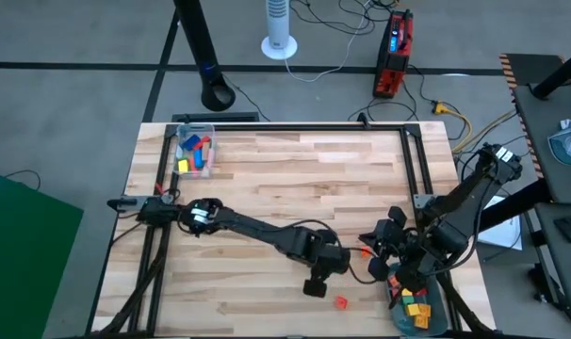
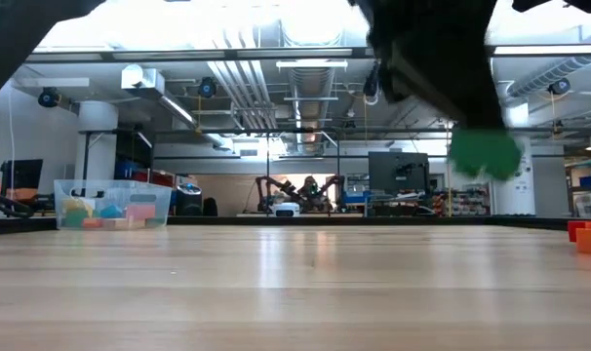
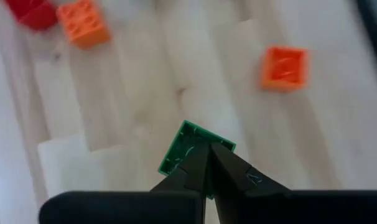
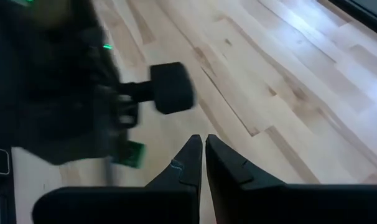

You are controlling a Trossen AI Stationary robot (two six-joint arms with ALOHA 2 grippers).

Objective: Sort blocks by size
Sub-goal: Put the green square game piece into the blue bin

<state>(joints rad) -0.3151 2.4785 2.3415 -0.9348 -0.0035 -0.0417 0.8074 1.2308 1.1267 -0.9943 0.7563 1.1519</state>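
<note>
My left gripper point(image 3: 206, 155) is shut on a small green block point(image 3: 187, 149), which also shows in the low view point(image 2: 484, 153) above the table's near right part. In the high view the arm's end point(image 1: 331, 266) hides the block. Below it on the wood lie an orange block point(image 3: 283, 66), another orange block point(image 3: 83, 22) and a red one point(image 3: 30, 11). A red block point(image 1: 341, 301) lies near the front edge. My right gripper point(image 4: 204, 155) is shut and empty, close to the right of the left gripper point(image 1: 380, 247). My left gripper pinches the green block between its two fingertips at the block's near edge point(image 3: 201, 144). The low view shows the block point(image 2: 484, 153) lifted clear of the table, hanging below the dark fingers.
A grey-blue tray point(image 1: 438, 303) with several red, orange and yellow blocks sits at the near right corner. A clear box point(image 1: 195, 151) with blocks stands at the far left and also shows in the low view point(image 2: 112, 203). Orange blocks point(image 2: 590, 236) lie at the low view's right edge.
</note>
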